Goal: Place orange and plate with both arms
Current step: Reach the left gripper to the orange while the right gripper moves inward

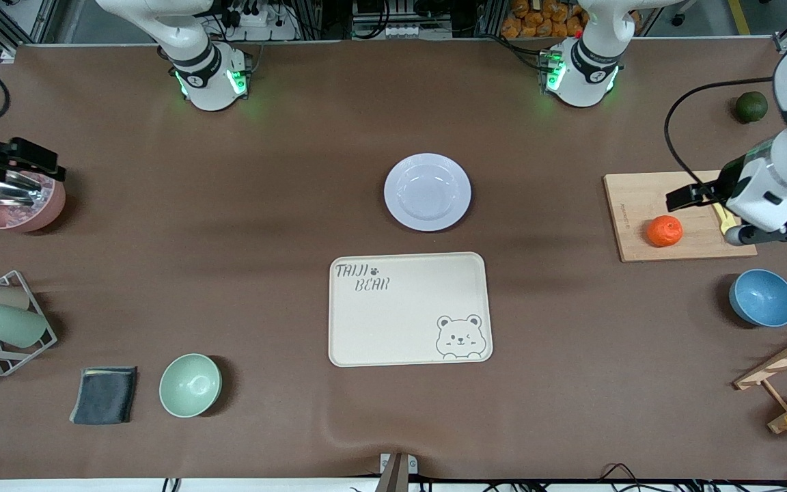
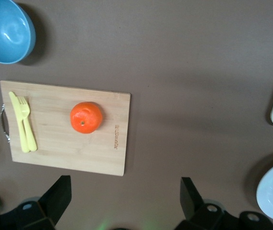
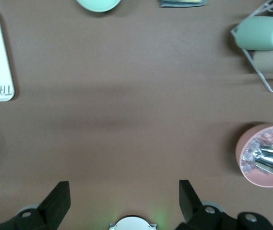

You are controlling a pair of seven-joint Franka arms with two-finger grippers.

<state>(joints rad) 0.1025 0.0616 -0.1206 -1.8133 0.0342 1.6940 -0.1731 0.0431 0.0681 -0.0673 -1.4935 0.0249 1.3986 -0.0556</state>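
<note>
Left gripper [image 2: 122,201] hangs wide open over the cutting board [image 1: 639,198] end of the table, the orange [image 1: 664,231] on that board just beside it, untouched. Plate [image 1: 427,191] sits mid-table, just farther from the front camera than the tray [image 1: 409,309]. Right gripper [image 3: 124,199], also spread wide, is over bare table to the side of the pink bowl [image 1: 19,208], well apart from both.

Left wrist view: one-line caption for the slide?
Open left gripper hovers over the table beside a wooden cutting board carrying the orange and yellow cutlery, blue bowl nearby.
</note>
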